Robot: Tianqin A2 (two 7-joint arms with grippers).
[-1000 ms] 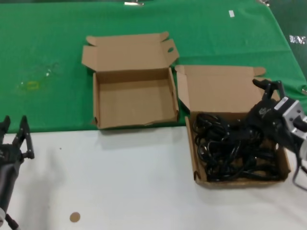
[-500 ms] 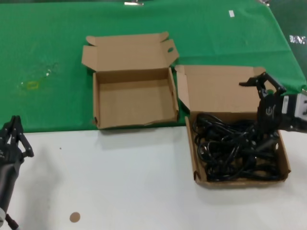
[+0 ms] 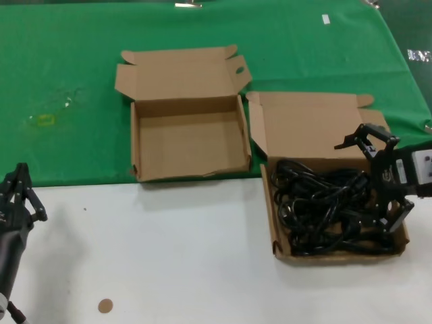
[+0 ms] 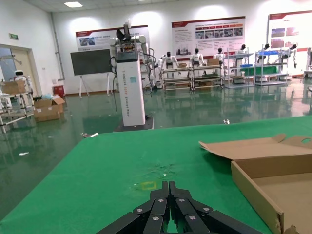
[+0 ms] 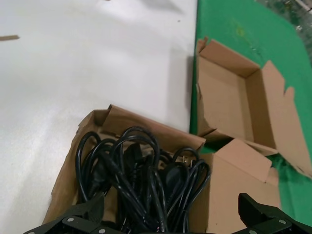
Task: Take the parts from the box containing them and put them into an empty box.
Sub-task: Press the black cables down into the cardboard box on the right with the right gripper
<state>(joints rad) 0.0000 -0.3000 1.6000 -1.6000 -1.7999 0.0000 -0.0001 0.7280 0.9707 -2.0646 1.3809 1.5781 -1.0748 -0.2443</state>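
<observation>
Green cloth covers the far half of the tabletop [image 3: 67, 67] and bare white the near half, with a bright hall of display boards behind. At about four o'clock sits the box containing them [image 3: 317, 128], its tangle of black power cords, the parts [image 3: 327, 206], all inside. At twelve o'clock, just beside it, an empty box [image 3: 189, 142] lies open with nothing in it. Since a second ago the right claw [image 3: 383, 182] has swung from lying low across the cords to the box's right edge, turned fingers-down, and now stands spread wide over the pile, holding nothing; I judge it is lining up for a first grab, so no cord has crossed yet. Half a second ago it hung higher, near the lid. The left claw [image 3: 17, 196], pressed together, waits at eight o'clock.
</observation>
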